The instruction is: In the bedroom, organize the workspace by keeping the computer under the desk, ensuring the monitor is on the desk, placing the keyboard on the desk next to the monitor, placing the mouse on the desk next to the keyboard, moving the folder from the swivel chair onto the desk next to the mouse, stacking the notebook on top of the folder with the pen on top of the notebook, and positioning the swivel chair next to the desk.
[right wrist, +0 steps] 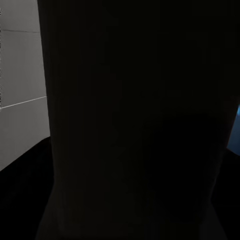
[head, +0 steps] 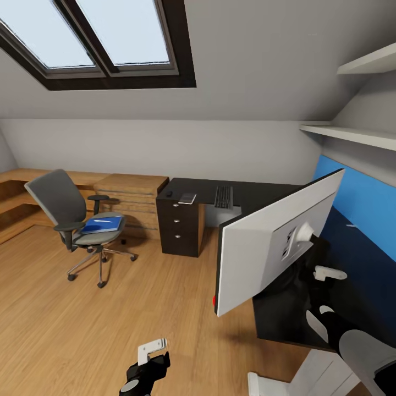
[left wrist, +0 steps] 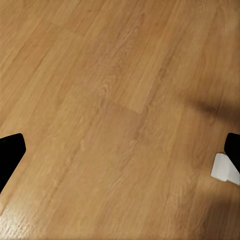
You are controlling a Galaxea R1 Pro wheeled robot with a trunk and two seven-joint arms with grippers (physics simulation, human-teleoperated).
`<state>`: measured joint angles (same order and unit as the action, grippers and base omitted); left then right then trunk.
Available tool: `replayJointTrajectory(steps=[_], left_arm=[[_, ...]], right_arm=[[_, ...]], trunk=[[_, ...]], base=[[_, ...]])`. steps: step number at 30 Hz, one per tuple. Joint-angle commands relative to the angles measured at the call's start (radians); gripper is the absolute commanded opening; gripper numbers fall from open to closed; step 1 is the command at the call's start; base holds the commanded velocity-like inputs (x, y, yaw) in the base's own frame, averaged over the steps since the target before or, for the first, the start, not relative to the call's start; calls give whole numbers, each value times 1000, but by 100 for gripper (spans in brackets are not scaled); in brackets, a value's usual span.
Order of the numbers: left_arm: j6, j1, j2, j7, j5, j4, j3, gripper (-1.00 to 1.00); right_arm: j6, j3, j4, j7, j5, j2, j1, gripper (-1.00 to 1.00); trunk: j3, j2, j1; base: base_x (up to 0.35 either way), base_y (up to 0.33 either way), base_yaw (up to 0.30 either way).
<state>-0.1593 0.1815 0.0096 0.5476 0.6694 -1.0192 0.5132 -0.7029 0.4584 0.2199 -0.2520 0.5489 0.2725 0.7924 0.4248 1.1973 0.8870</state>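
The monitor (head: 275, 242) shows its white back and tilts over the black desk (head: 258, 192) at the right. My right gripper (head: 325, 291) is behind it, its black fingers (head: 330, 273) on either side of the dark stand (right wrist: 135, 120), shut on it. On the far desk lie the keyboard (head: 223, 197), a grey notebook (head: 187, 198) and the small mouse (head: 169, 193). The blue folder (head: 103, 224), with a white pen (head: 103, 220) on it, rests on the grey swivel chair (head: 60, 203) at the left. My left gripper (head: 147, 360) hangs open and empty over the wooden floor (left wrist: 115, 110).
The desk's black drawer unit (head: 180, 228) stands beside a low wooden bench with drawers (head: 132, 192). Wall shelves (head: 352, 135) hang above a blue panel (head: 357, 198) at the right. Open floor lies between the chair and me.
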Motion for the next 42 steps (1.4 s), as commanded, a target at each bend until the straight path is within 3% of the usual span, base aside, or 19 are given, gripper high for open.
replayJointTrajectory(steps=[1,42], left_arm=[[-3,1,1,8,5,-1,3,100],[-3,1,1,8,6,-2,2,100]], right_arm=[[1,16,1,-6,-3,1,1,-100],[-10,19,1,-1,-6,-1,1,-100]], trunk=[[1,1,0],[1,1,0]], base=[[0,0,0],[0,0,0]])
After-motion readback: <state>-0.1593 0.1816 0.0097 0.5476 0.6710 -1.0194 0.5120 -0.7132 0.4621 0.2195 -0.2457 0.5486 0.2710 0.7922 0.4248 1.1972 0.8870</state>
